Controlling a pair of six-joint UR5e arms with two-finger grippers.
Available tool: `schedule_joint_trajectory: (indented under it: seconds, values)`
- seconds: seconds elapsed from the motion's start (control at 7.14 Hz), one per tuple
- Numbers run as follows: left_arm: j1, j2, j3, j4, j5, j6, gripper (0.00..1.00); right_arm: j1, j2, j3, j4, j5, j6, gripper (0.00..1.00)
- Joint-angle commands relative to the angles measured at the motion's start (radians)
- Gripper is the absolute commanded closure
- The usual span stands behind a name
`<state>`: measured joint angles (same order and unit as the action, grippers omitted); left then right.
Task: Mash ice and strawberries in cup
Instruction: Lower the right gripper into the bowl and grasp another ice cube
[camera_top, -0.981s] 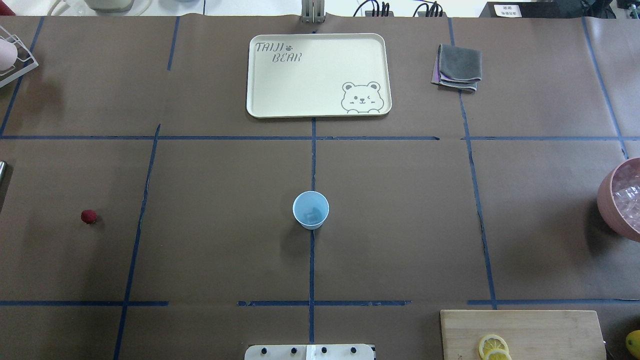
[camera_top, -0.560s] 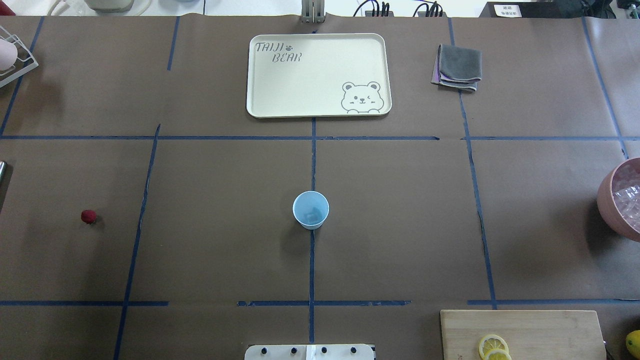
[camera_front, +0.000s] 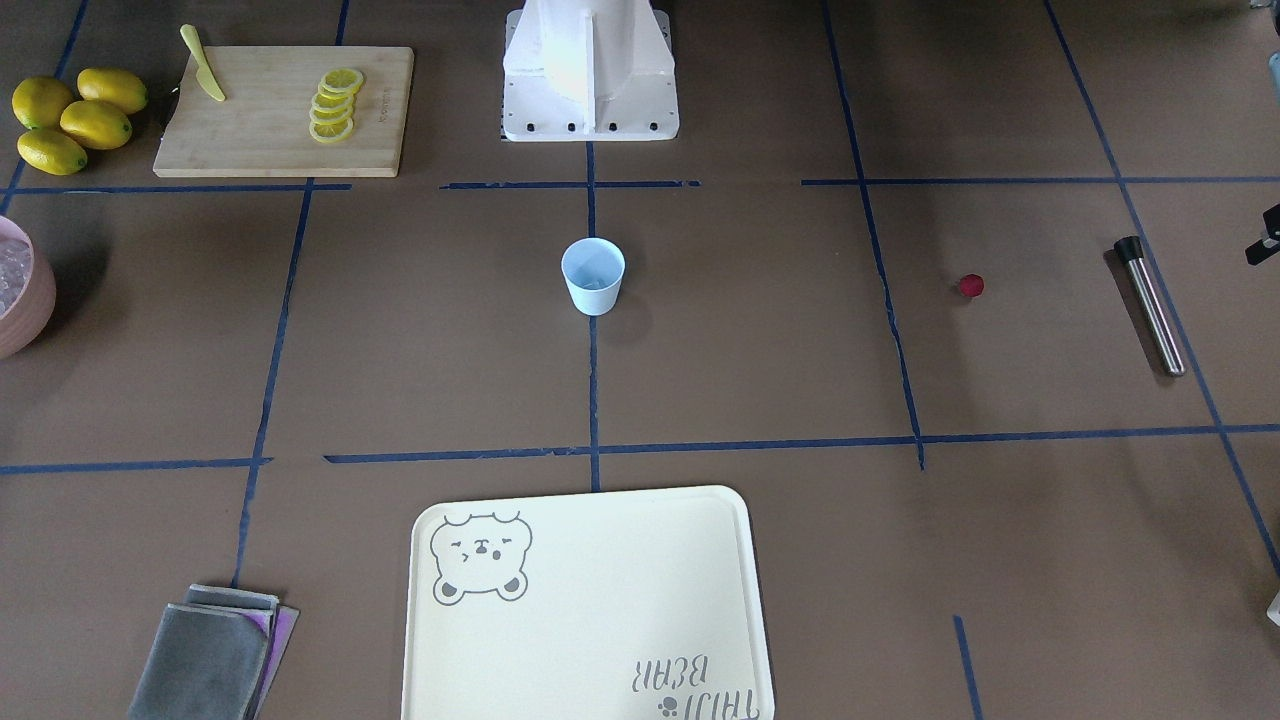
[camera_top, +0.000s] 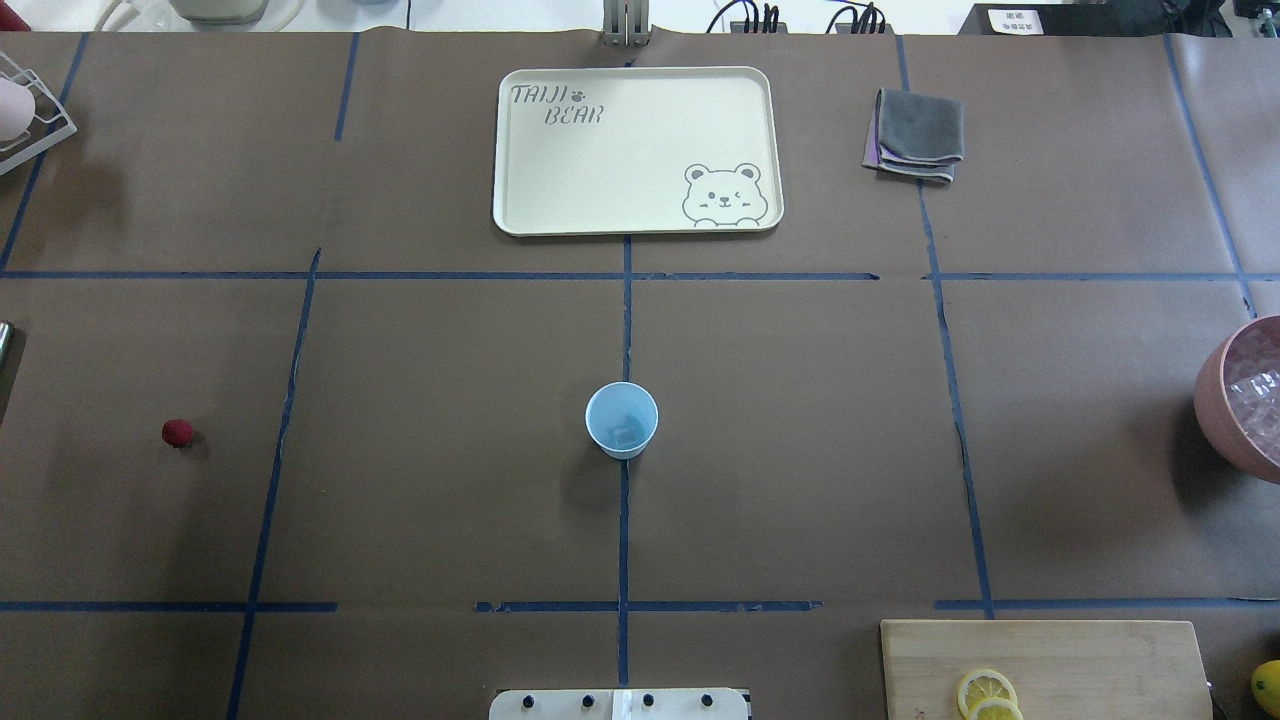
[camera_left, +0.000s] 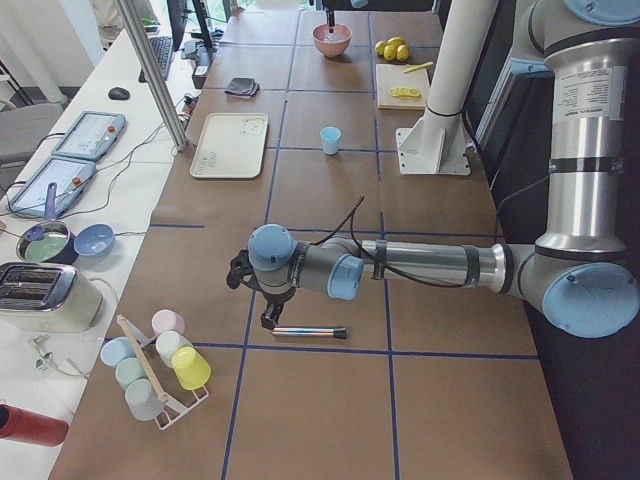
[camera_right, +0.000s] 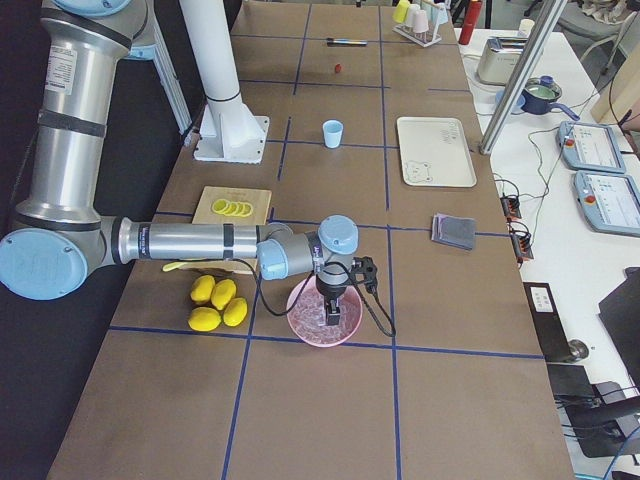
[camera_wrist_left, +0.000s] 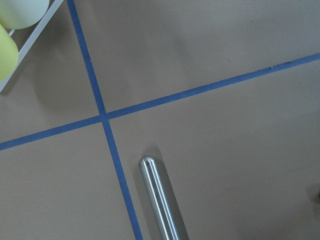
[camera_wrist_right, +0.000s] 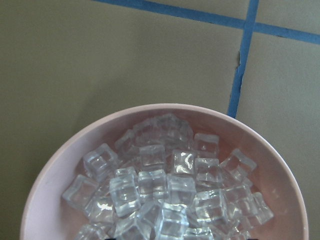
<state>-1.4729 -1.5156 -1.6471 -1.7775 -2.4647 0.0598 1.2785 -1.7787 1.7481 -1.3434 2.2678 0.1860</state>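
The pale-blue cup (camera_top: 621, 420) stands upright at the table's centre, also seen in the front view (camera_front: 593, 277); a few ice chunks (camera_top: 625, 430) lie in its bottom. The strawberry (camera_top: 177, 433) lies alone on the table far to the left. Many more ice cubes (camera_wrist_right: 165, 190) fill the pink bowl (camera_top: 1215, 400) at the right edge. My right gripper (camera_right: 331, 318) hangs just over that bowl. My left gripper (camera_left: 268, 318) hovers over a metal rod (camera_wrist_left: 160, 200) at the far left. The right gripper is open; I cannot tell whether the left one is open or shut.
A cream bear tray (camera_top: 520, 150) lies at the back centre, with a folded grey cloth (camera_top: 915, 135) to its right. A cutting board (camera_top: 1100, 660) with lemon slices, a yellow knife (camera_front: 203, 75) and whole lemons (camera_front: 70, 120) sit front right. A cup rack (camera_left: 160, 370) stands beyond the rod.
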Motion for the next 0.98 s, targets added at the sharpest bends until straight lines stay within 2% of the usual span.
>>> schedule_joint_trajectory:
  seconds: [0.0, 0.42, 0.84]
  values:
    - [0.005, 0.0, 0.0, 0.0, 0.0, 0.0, 0.0, -0.024, 0.004, -0.004, 0.009, 0.001, 0.001, 0.19]
    - [0.005, 0.0, 0.0, 0.0, 0.0, 0.0, 0.0, -0.062, 0.002, -0.015, 0.018, -0.005, -0.005, 0.19]
    - [0.005, 0.0, 0.0, 0.0, -0.002, 0.0, 0.0, -0.079, 0.004, -0.021, 0.018, -0.023, -0.005, 0.23]
